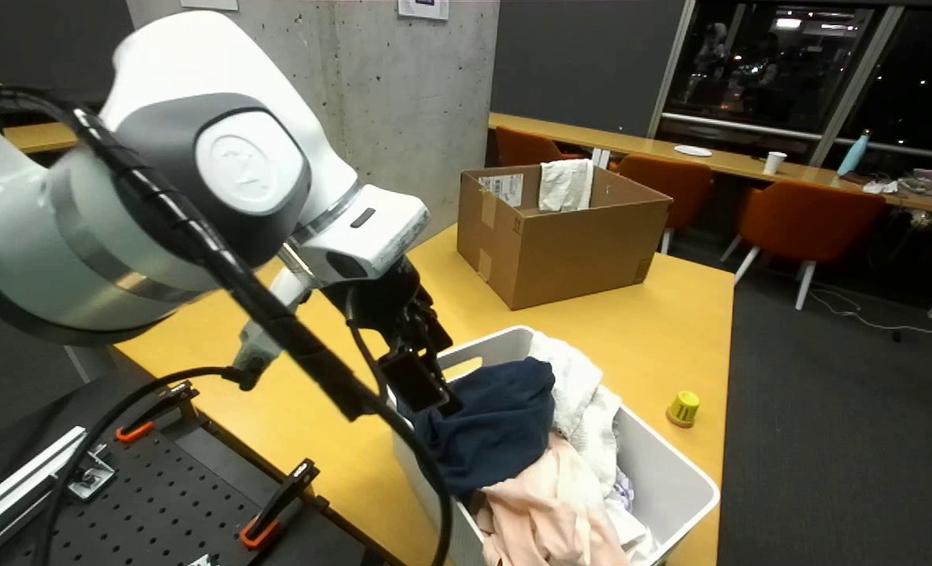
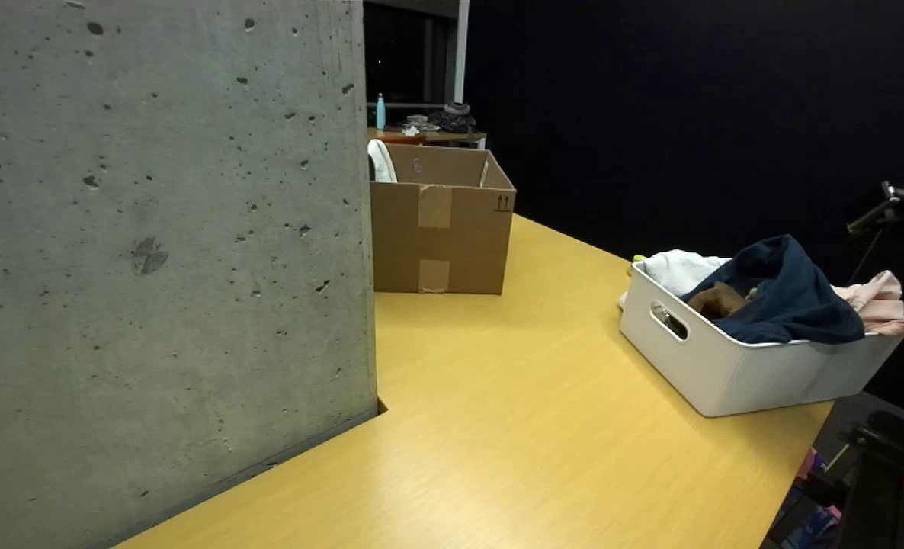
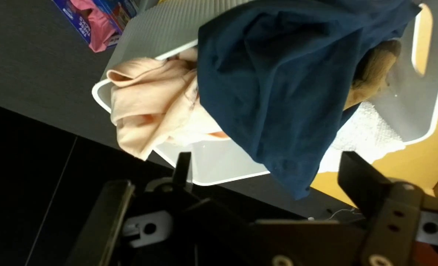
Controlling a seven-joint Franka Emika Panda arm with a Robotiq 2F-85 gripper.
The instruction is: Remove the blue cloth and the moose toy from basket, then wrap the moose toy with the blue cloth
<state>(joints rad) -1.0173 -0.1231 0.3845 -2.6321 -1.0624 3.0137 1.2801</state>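
Yellow tabletop (image 1: 631,338) carries a white plastic basket (image 3: 215,162). From left in the wrist view, pale pink fabric (image 3: 149,103) spills over one corner, the empty tool (image 3: 266,159) stands wide, navy-blue cloth (image 3: 285,85) lies heaped inside, and the brown moose toy (image 3: 374,72) peeks from beneath it at right. Clearing the cloth first likely works best: pinch its raised peak alone, lift slowly, leave the toy behind.
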